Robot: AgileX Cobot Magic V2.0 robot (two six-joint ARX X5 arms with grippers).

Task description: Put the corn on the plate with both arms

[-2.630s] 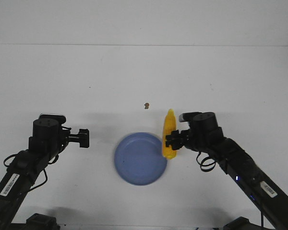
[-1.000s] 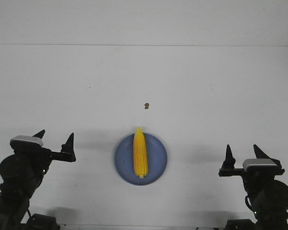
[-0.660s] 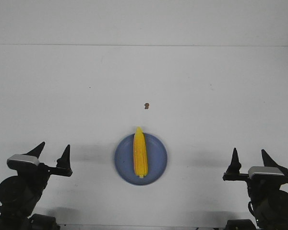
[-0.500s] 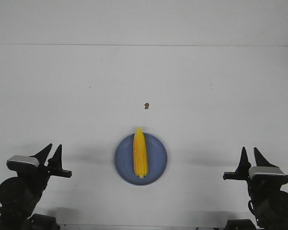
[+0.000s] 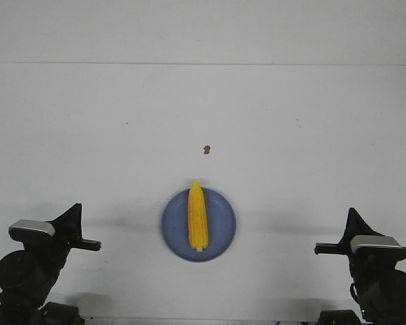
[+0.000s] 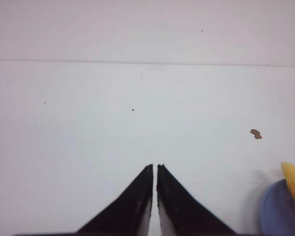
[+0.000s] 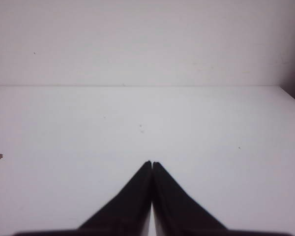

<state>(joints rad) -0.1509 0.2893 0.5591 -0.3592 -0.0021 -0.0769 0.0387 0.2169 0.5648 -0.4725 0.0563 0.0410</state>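
One corn (image 5: 198, 215) lies lengthwise across the middle of one blue plate (image 5: 219, 237), its tip at the 12 o'clock rim, its butt toward 6. One brown speck (image 5: 206, 149) sits on the white table (image 5: 311, 128) beyond the plate at 12 o'clock. My two pincers flank the plate, well apart from it: my left gripper (image 5: 74, 211) at 9 o'clock, my right gripper (image 5: 354, 215) at 3 o'clock, each with fingers pressed together on nothing.

Bare table (image 5: 88, 135) surrounds the plate (image 5: 220, 237) on every side; only a brown speck (image 5: 206, 149) lies beyond it.
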